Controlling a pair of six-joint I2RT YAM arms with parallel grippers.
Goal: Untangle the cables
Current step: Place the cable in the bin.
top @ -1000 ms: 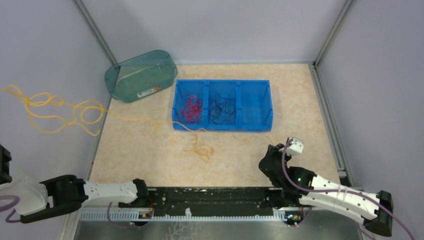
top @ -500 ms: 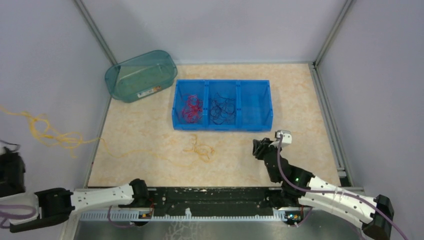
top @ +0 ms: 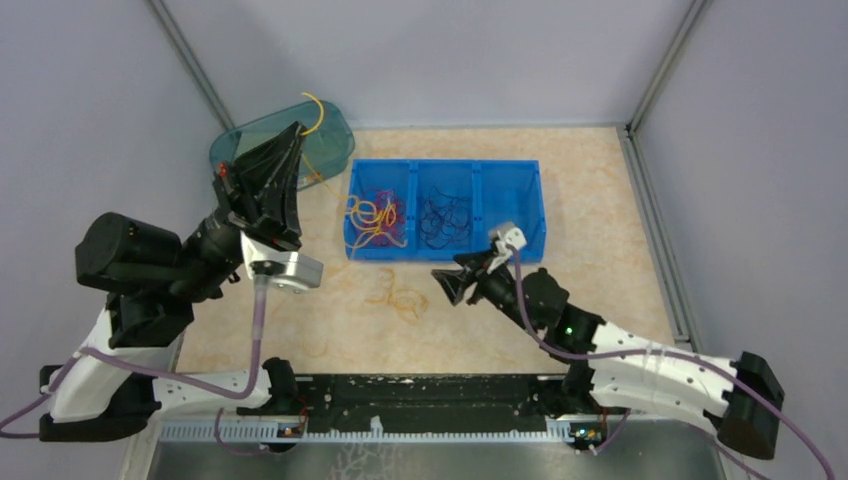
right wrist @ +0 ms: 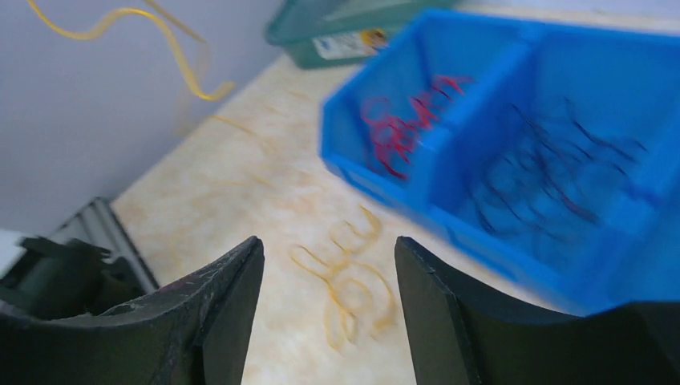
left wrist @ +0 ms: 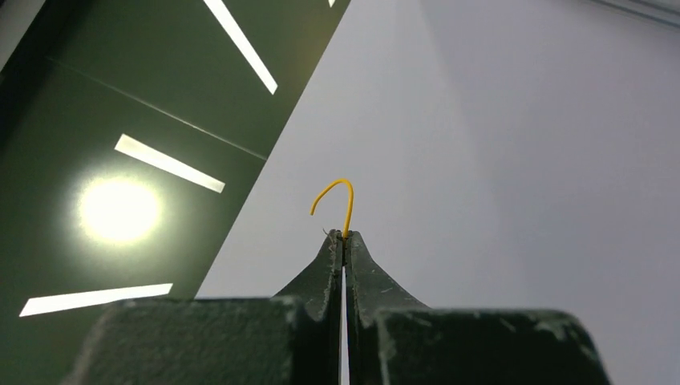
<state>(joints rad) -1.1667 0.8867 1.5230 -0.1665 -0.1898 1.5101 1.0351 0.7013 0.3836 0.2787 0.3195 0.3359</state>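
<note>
Above teal tub (top: 335,140), left gripper (left wrist: 344,241) pinches one yellow cable (left wrist: 350,204); right gripper (right wrist: 327,249) agape, empty.

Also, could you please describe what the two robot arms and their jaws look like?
Both the left arm and right arm have white shells, black joints and a thick mauve cable. Their jaws are dark, tapering, rough-textured wedges; a green light glows on the right arm.

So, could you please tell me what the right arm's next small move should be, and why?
Probably ease the right gripper left, above the table, to the yellow wire hanging from the left gripper, then close. Its jaws stand open with that wire off to their left, while the left gripper is shut on a yellow wire end, raised high, so it is busy.
</note>
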